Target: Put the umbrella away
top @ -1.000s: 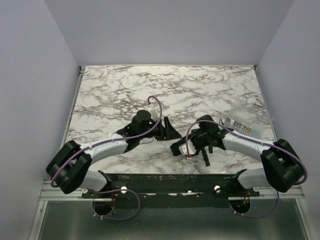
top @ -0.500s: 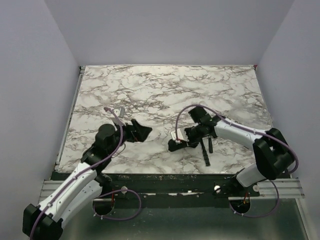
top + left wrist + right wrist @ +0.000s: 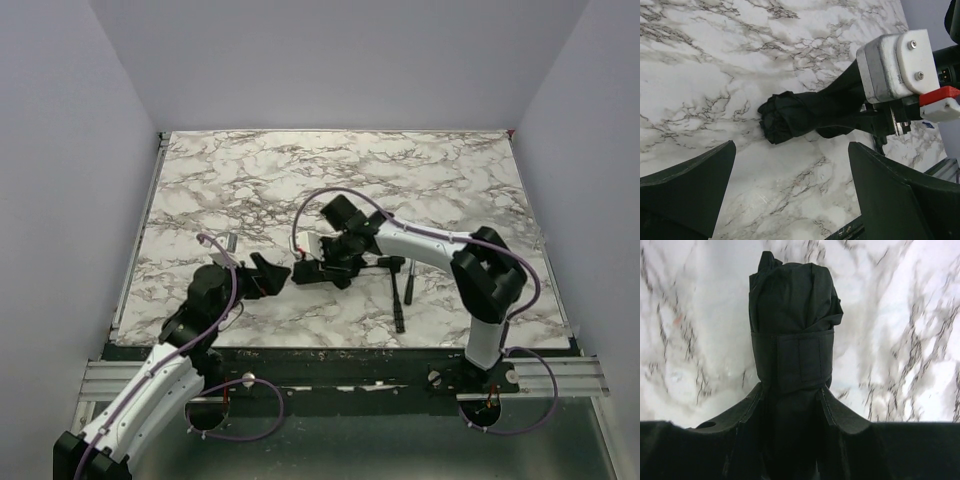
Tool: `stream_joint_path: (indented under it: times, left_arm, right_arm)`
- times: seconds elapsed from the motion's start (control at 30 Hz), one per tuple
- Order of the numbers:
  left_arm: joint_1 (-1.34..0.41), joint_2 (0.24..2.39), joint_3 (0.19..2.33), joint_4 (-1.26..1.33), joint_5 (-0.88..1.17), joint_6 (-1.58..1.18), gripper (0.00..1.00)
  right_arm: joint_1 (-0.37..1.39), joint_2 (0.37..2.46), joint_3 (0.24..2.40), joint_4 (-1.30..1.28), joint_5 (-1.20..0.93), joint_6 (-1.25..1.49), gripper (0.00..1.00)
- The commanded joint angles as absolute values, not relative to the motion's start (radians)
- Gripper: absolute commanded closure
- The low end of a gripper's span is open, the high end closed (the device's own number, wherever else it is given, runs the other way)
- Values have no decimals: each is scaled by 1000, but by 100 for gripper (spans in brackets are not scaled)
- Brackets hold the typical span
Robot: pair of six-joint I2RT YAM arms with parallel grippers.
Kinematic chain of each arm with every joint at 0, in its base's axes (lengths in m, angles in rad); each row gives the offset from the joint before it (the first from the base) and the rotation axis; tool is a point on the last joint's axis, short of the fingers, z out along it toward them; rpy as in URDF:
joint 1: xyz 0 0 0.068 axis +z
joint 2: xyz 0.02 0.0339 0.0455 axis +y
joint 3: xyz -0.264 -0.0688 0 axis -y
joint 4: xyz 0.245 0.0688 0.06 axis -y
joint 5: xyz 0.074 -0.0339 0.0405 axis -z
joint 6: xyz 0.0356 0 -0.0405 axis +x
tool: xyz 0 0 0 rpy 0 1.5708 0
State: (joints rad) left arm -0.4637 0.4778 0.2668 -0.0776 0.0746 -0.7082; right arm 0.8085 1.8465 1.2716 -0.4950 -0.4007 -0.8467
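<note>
The umbrella (image 3: 792,325) is a short black bundle wrapped by its strap. My right gripper (image 3: 792,405) is shut on it, with the bundle's end sticking out past the fingertips. In the top view the right gripper (image 3: 322,268) reaches left across the table's near middle and the umbrella (image 3: 302,272) points toward my left gripper (image 3: 272,276). The left gripper (image 3: 790,200) is open and empty, and the umbrella's end (image 3: 785,117) lies just beyond its fingers (image 3: 685,190), low over the marble.
A small black hammer and a black-handled screwdriver lie on the marble table (image 3: 240,180) just right of the right gripper. Purple cables loop over both arms. Grey walls enclose the table on three sides.
The right arm has swung left with the umbrella in its grip. The left gripper has pulled back toward the near left and now faces the umbrella's end.
</note>
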Motion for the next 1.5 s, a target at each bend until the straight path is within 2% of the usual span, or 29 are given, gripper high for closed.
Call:
stream_joint_path:
  times: [0.0,0.2,0.27,0.3,0.4,0.47,0.53,0.6,0.8,0.83,0.9,0.93,0.97,1.03,1.13,1.2,1.33,1.47]
  left_arm:
    - [-451,428,244,-101,29,-778,1]
    - [-446,304,233,-220,-140,-803,1]
    - [-444,267,219,-227,-163,-816,2]
    - [-442,254,214,-229,-172,-819,1]
    - [-435,251,206,-219,-182,-822,1]
    - [-425,287,206,-200,-169,-822,1]
    - [-410,343,209,-168,-143,-819,1]
    - [-389,402,209,-120,-110,-813,1]
    - [-286,638,270,-6,60,-769,1]
    - [-275,686,289,-6,85,-756,1]
    - [-268,805,330,21,108,-736,4]
    - [-267,850,346,37,125,-725,8]
    - [-265,903,363,51,141,-720,13]
    - [-261,994,395,71,174,-708,24]
    - [-259,1089,431,86,198,-692,41]
    - [-259,1115,435,98,191,-683,44]
    - [-260,1139,443,108,212,-673,48]
    - [-259,1153,432,117,237,-667,48]
  right_arm:
    - [867,1930,1404,-470,-324,-724,82]
    - [879,2037,1552,-498,-362,-656,75]
    - [879,2064,1595,-515,-387,-630,70]
    - [879,2074,1611,-522,-396,-610,64]
    - [879,2070,1631,-540,-411,-558,36]
    - [873,2028,1604,-534,-422,-546,22]
    - [858,1961,1556,-513,-436,-527,14]
    - [825,1887,1504,-494,-478,-505,11]
    - [651,1587,1247,-409,-670,-434,11]
    - [622,1540,1189,-394,-682,-424,13]
    - [574,1448,1085,-366,-648,-387,23]
    - [556,1407,1036,-355,-589,-349,32]
    - [539,1373,1000,-351,-548,-323,46]
    - [507,1329,936,-355,-477,-285,68]
    - [475,1276,856,-322,-351,-251,88]
    - [469,1261,819,-296,-247,-230,99]
    - [468,1345,804,-311,-183,-174,100]
    - [467,1474,827,-368,-280,-138,100]
